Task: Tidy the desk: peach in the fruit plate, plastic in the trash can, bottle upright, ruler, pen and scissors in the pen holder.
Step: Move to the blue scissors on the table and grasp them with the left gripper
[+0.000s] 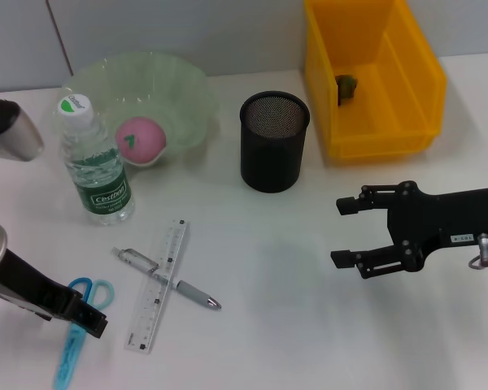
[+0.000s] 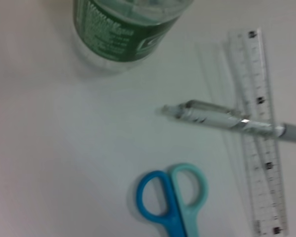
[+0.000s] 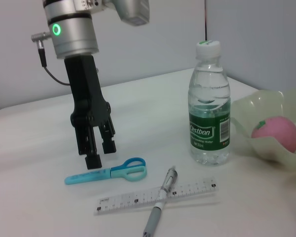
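Left gripper point(image 1: 93, 323) low over the desk point(image 1: 293, 325) at the robot's near left, directly above the scissors point(image 1: 77, 331); from the right wrist view its fingers point(image 3: 93, 160) point straight down, spread wide, tips just above the blade end and holding nothing. Scissors lie flat, blue and teal handle loops toward the ruler point(image 1: 157, 285). Pen point(image 1: 167, 279) lies across the ruler, touching it, both flat just beside the scissors. Bottle point(image 1: 95, 162) stands upright with its cap on, next to the fruit plate point(image 1: 179, 81), which holds the pink peach point(image 1: 140, 140). Black mesh pen holder point(image 1: 274, 141) stands upright between the plate and the yellow trash can point(image 1: 407, 73); 1 small greenish piece of plastic point(image 1: 346, 86) sits inside the can. Right gripper point(image 1: 348, 232) hovers over bare desk on the right, fingers wide apart, empty.
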`<state>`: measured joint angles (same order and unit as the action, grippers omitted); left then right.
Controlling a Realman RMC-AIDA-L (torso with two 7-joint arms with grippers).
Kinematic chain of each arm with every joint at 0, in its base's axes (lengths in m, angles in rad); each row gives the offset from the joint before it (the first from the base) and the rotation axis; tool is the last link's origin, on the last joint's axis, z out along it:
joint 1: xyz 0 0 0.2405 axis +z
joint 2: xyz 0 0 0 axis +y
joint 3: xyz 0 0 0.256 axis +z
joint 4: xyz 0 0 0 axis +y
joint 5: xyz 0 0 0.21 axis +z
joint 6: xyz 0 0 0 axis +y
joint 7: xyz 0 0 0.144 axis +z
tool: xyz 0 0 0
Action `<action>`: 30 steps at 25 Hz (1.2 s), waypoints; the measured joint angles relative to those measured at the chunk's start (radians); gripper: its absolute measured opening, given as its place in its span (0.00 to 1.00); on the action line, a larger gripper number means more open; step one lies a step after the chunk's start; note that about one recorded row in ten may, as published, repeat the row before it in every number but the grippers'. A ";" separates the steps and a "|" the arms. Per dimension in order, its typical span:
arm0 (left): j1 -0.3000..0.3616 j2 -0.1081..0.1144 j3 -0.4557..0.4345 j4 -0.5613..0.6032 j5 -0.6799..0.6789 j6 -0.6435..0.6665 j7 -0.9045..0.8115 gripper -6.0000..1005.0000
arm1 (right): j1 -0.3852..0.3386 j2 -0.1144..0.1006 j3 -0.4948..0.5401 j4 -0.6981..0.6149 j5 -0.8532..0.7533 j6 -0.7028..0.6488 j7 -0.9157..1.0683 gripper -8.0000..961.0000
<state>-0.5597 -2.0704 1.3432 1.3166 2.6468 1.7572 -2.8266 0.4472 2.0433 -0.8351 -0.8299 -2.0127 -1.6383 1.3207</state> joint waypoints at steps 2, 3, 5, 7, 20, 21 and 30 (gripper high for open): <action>-0.007 -0.001 0.020 -0.009 0.014 -0.007 -0.014 0.84 | 0.000 0.000 0.000 0.000 0.000 0.000 0.000 0.85; -0.014 -0.001 0.036 -0.018 0.022 -0.016 -0.026 0.84 | -0.001 0.000 0.000 0.000 0.000 0.000 0.000 0.85; -0.018 -0.002 0.042 -0.023 0.024 -0.021 -0.034 0.84 | -0.001 0.000 0.001 0.000 0.000 0.000 0.000 0.85; -0.021 -0.002 0.045 -0.026 0.024 -0.025 -0.039 0.84 | -0.001 0.000 0.001 0.000 0.000 0.000 0.000 0.85; -0.045 -0.005 0.066 -0.086 0.026 -0.068 -0.051 0.83 | 0.001 0.000 0.004 -0.011 0.007 0.000 0.000 0.84; -0.045 -0.005 0.074 -0.091 0.027 -0.075 -0.051 0.83 | 0.002 0.001 0.004 -0.014 0.007 0.000 0.000 0.84; -0.045 -0.005 0.100 -0.108 0.027 -0.111 -0.051 0.82 | 0.002 0.006 0.004 -0.023 0.009 0.001 -0.003 0.84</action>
<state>-0.6043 -2.0755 1.4430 1.2085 2.6737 1.6460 -2.8777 0.4494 2.0492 -0.8313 -0.8529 -2.0041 -1.6370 1.3174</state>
